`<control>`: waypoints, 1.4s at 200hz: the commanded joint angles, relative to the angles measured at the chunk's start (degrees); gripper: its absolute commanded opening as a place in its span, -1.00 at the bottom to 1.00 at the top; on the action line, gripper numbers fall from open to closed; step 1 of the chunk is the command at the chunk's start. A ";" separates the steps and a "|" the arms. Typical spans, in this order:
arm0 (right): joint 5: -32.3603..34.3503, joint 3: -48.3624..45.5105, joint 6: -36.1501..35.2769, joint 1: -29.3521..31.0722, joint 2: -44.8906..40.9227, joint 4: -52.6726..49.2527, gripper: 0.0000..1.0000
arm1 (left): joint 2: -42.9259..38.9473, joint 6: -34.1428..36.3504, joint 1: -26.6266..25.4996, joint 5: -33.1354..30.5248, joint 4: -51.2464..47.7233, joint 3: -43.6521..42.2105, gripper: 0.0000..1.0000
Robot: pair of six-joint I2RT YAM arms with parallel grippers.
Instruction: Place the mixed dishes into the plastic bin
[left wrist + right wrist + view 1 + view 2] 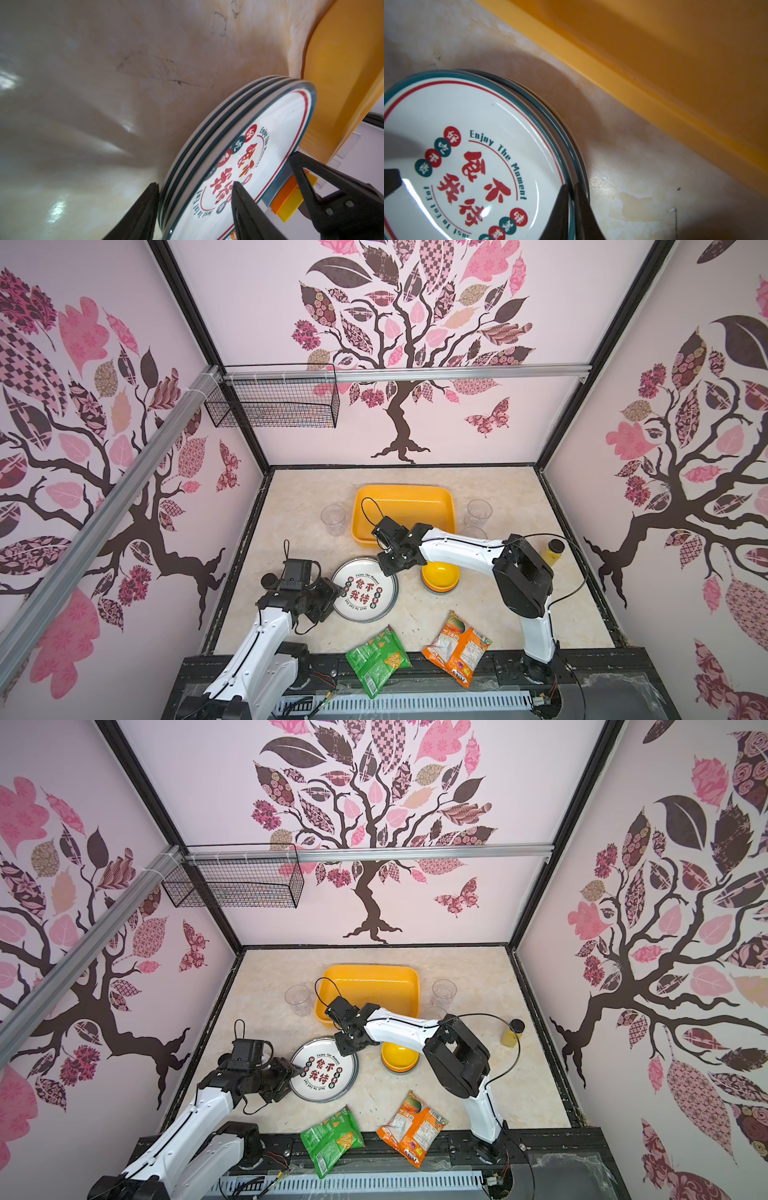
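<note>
Right wrist view shows the right hand [571, 187] pinched tight on the rim of the top plate [477, 145], one finger inside the rim and one outside. That plate lies on the plate stack [365, 589], which rests on the desk [299, 497] at 6 o'clock from the plastic bin [405, 488], near it but not touching. The bin looks empty where it shows.

The grip is small and on one edge only, at about 1 o'clock on the plate. I think the plate may droop when lifted, slip out and bang down on the plates below.

The left hand [195, 184] is at 9 o'clock on the stack. Its fingers stand apart, one down by the desk and one over the top plate's face. It looks loose, not squeezing. If that upper finger is not moved away, it could block the plate or knock it crooked.

The bin's near wall stands in the way, so a low plate could hit it and shove the bin.

The bowls [440, 572] sit at 3 o'clock from the stack, and a clear cup [333, 518] stands at 9 o'clock from the bin. A wide swing could bump either.
</note>
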 commanded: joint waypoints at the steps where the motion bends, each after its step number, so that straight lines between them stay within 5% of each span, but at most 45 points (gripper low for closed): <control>1: -0.40 2.05 -0.63 0.81 2.37 -1.12 -0.76 | -0.96 -0.41 -0.17 -0.11 -0.72 -1.53 0.16; 280: -7.59 1.53 -0.99 1.07 3.38 1.74 -0.74 | -7.42 -1.14 -0.17 -2.76 -7.71 -0.11 0.05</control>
